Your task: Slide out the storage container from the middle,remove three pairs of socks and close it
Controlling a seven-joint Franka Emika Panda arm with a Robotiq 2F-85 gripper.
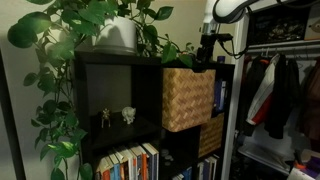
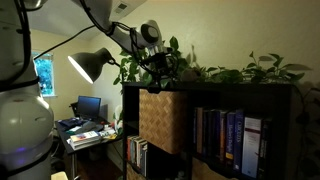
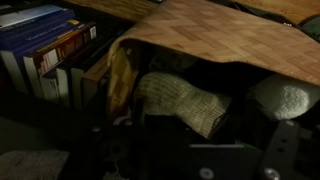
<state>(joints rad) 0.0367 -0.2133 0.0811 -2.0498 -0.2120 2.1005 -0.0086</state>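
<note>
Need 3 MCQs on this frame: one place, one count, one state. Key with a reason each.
1. Relative to the storage container, the gripper is:
A. just above it
B. below it
C. level with its base

2. How many small figurines stand in the cubby beside the container?
A. one
B. two
C. four

3. The container is:
A. flush inside the shelf
B. slid partway out
C. on the floor

Key:
1 A, it hangs over the basket's top in both exterior views.
2 B, two pale figures stand side by side.
3 B, its front juts past the shelf edge.

Tan wicker storage container [image 1: 187, 98] juts partway out frm shelf [image 1: 110, 58].
</note>
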